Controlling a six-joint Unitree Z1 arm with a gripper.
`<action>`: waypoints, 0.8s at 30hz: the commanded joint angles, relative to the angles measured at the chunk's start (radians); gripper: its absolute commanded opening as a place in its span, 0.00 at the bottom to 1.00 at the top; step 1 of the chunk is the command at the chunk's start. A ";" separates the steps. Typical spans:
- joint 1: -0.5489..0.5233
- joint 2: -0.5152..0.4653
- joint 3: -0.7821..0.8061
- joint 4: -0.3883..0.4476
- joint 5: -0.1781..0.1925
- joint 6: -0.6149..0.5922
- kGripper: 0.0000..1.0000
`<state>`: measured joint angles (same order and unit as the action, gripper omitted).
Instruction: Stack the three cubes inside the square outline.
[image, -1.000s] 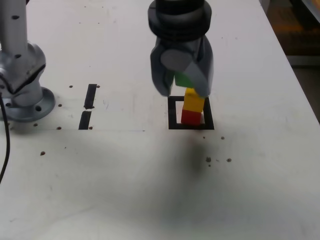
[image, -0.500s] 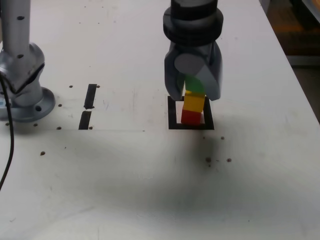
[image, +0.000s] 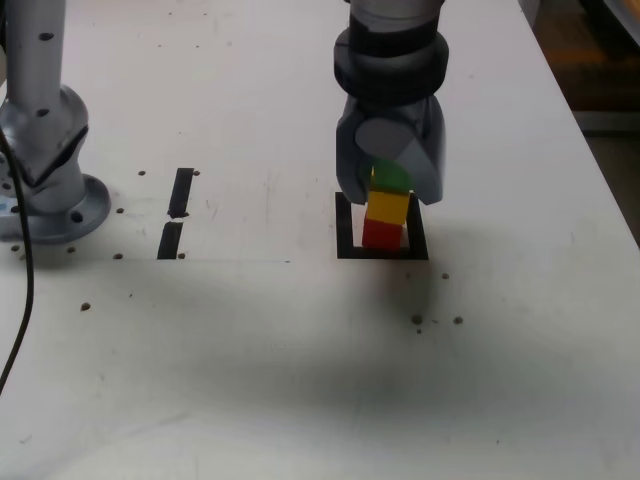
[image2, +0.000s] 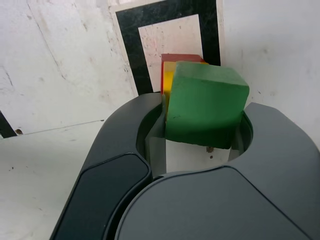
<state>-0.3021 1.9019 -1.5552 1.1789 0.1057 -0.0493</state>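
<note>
Right now the pincer (image2: 202, 127) is closed on the green cube (image2: 207, 102), a jaw on either flank, with much of the block showing beyond the fingers in the wrist view. Take the square outline (image: 345, 225) as the landmark for everything else.

Within it, toward the exterior view's right side of its white centre, sits the red cube (image: 382, 235), low and close to the border nearest that camera. Directly on the red one rests the yellow cube (image: 387, 208), the pair making a short column that looks fairly upright. The green block is above the yellow one, over the outline; whether the two touch or a thin gap remains, I cannot tell. From the wrist, green looks turned a little against the blocks beneath, though not by much.

Well apart from the outline, on the exterior view's left, lie two black tape strips (image: 181, 192), and farther that way stands the arm's base (image: 65, 215). All of it shares one pale tabletop (image: 250, 370).

As for progress, two of the three layers are in place and the third is at the top, awaiting release. What seems left is to settle green squarely on yellow, open the jaws evenly and lift straight away; a sideways nudge could topple the column.
</note>
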 joint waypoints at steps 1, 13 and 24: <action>0.003 -0.011 0.003 -0.001 0.005 0.001 0.26; 0.003 -0.016 0.010 -0.002 -0.001 0.004 0.65; -0.002 -0.021 0.008 0.000 0.007 0.009 0.83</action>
<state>-0.3008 1.8958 -1.5459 1.1778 0.1088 -0.0416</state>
